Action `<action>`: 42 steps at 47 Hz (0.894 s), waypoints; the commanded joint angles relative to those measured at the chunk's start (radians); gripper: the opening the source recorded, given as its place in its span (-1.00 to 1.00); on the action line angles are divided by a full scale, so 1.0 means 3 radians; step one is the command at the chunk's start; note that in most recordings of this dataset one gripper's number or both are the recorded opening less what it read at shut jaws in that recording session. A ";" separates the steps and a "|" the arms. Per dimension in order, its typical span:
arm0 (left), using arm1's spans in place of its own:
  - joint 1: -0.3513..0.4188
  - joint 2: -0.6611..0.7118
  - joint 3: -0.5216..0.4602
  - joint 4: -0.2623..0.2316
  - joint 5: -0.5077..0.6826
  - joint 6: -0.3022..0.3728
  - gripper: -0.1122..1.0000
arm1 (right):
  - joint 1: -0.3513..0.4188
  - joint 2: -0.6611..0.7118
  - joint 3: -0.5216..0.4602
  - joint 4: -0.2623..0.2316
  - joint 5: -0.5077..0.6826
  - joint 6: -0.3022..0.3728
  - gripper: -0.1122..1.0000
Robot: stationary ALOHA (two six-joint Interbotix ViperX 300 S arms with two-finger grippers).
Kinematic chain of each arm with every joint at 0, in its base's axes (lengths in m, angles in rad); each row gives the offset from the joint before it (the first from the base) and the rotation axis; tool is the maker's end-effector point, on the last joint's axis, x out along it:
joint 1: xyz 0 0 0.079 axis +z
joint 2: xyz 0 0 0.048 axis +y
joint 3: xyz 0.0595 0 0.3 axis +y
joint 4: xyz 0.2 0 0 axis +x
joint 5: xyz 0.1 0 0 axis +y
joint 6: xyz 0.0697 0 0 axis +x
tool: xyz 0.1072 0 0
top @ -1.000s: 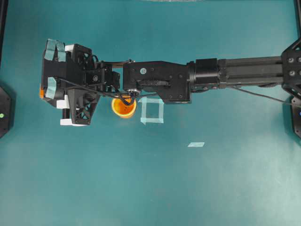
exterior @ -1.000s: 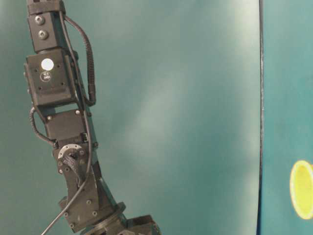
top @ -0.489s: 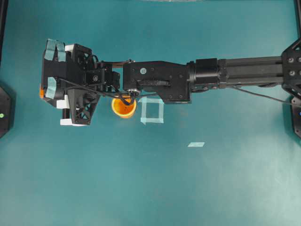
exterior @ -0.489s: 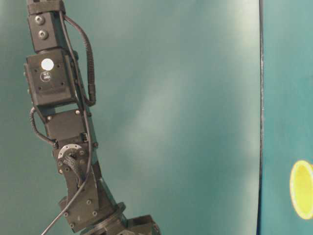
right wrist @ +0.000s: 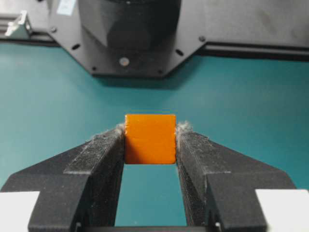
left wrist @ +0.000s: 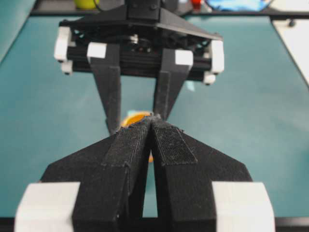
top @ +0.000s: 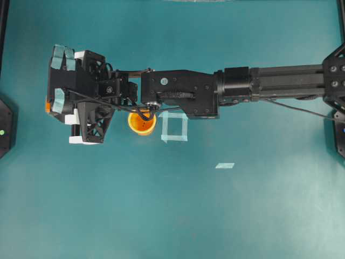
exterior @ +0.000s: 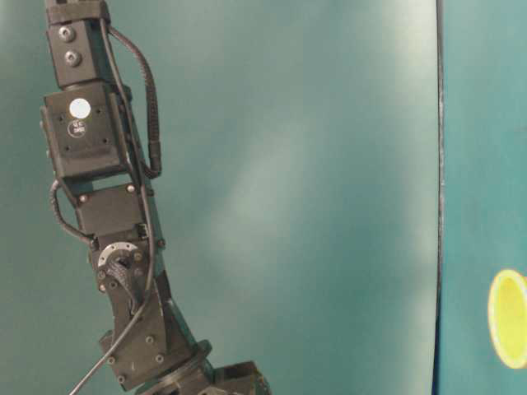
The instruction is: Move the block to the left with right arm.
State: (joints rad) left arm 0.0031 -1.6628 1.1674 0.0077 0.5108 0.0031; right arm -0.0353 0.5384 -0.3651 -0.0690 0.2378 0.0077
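Between right gripper (right wrist: 150, 145) pads: orange block (right wrist: 150, 138) clamped; left gripper (left wrist: 152, 126) closed, no legible writing.

Black segmented right arm (top: 215, 89), white parts, teal tape patches.

One orange block (right wrist: 150, 138) is in view, seated between the two fingers of the right end effector (right wrist: 150, 145). One yellow cup (top: 142, 123) stands on the teal counter (top: 172, 210). There is one square outline of pale tape (top: 174, 127) and one separate short strip of tape (top: 225, 165). Two end effectors appear: the right one, and the left end effector (left wrist: 152, 126), whose two fingers meet at their tips. One long black arm (top: 259, 83) stretches across the counter, and the right end effector carries three teal tape patches (top: 58, 100).
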 commanded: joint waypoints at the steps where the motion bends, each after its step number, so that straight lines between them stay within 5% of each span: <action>1: 0.0010 0.0020 -0.0082 0.0010 -0.0020 0.0000 -0.81 | 0.0010 -0.0072 -0.0092 0.0005 -0.0041 0.0005 -0.10; 42: 0.0010 0.0020 -0.0082 0.0010 -0.0020 0.0010 -0.81 | 0.0010 -0.0072 -0.0092 0.0000 -0.0036 0.0010 -0.10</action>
State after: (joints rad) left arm 0.0031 -1.6628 1.1689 0.0092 0.5108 0.0046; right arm -0.0337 0.5384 -0.3651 -0.0690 0.2362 0.0077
